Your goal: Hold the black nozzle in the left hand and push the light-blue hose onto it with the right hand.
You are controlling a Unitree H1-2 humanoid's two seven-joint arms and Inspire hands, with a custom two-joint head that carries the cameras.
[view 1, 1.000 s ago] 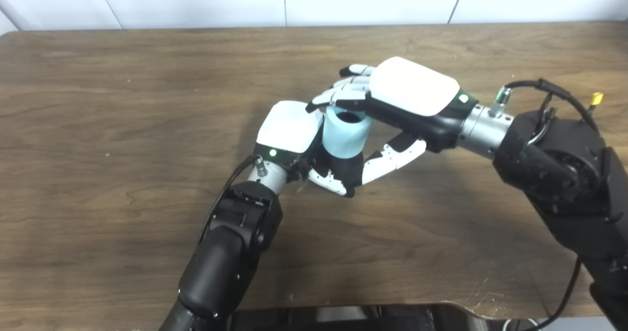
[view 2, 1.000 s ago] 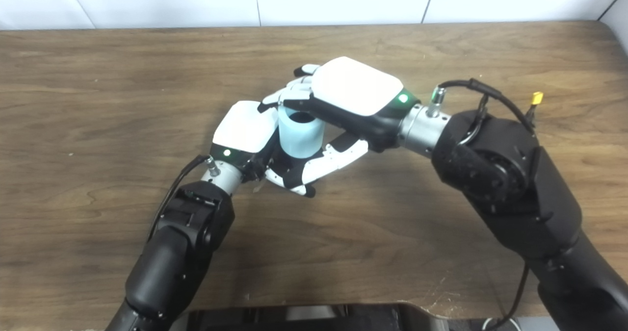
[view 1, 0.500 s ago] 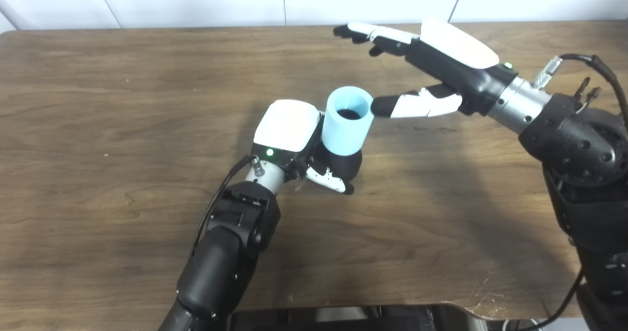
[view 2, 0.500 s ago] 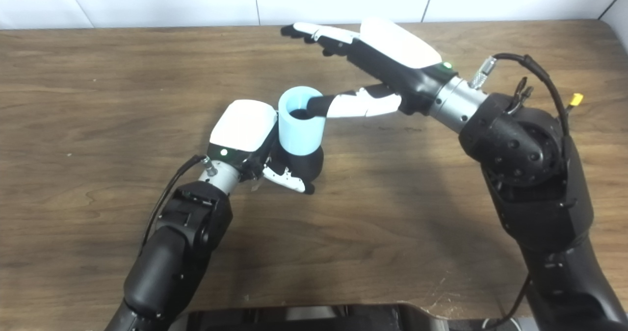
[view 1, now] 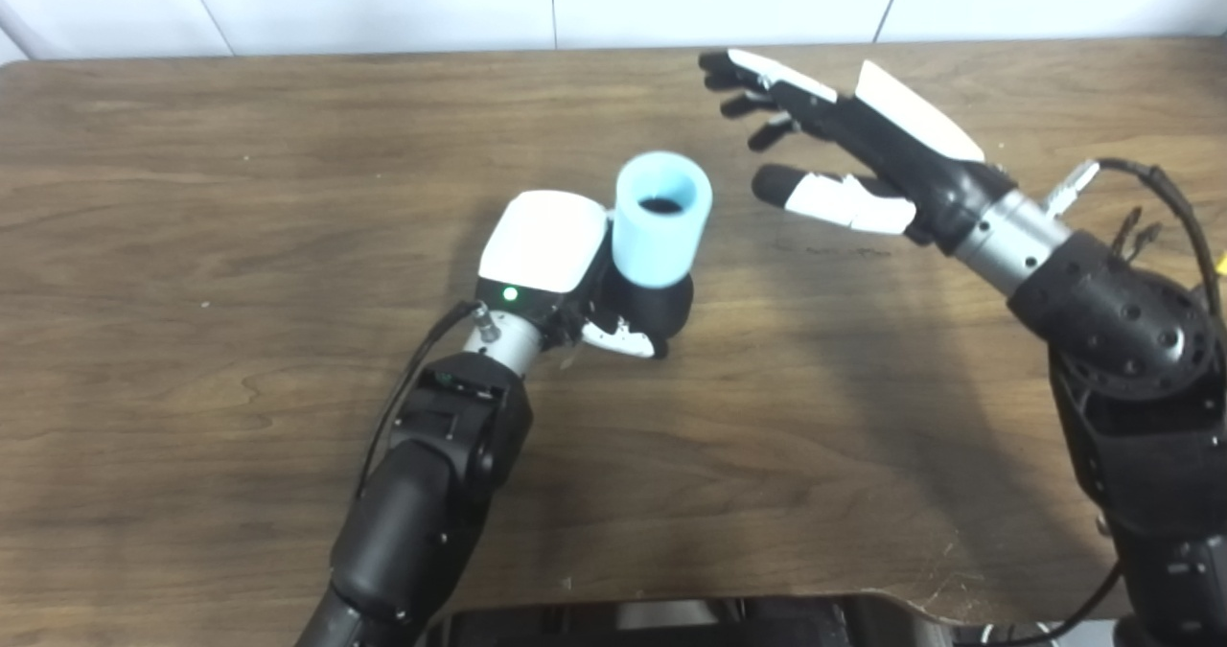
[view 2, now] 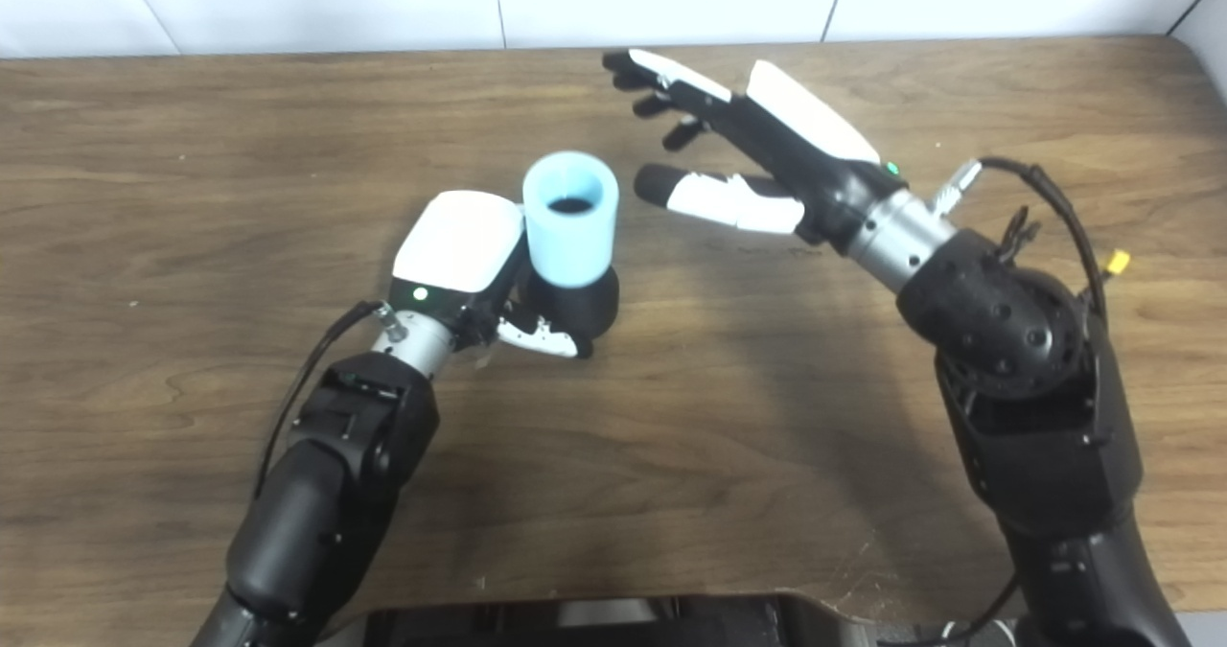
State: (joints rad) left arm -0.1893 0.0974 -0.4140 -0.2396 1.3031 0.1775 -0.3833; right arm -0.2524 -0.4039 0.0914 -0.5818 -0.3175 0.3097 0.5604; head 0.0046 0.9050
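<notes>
Now the light-blue hose (view 1: 661, 218) is seated on the black nozzle (view 1: 657, 307).
The nozzle is grasped by the left hand (view 1: 566, 264); the right hand (view 1: 853, 163) is spread open (holding nothing).

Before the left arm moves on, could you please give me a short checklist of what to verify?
1. Left hand shut on the black plastic nozzle: ok.
2. Light-blue cylindrical hose sitting on top of the nozzle, open end up: ok.
3. Hose pushed fully home on the nozzle: cannot tell; the joint is partly hidden by the fingers.
4. Right hand open and empty: ok.
5. Right hand apart from the hose: ok; there is a visible gap between its thumb and the hose.
6. Brown wooden table around the left hand free of other things: ok.
</notes>
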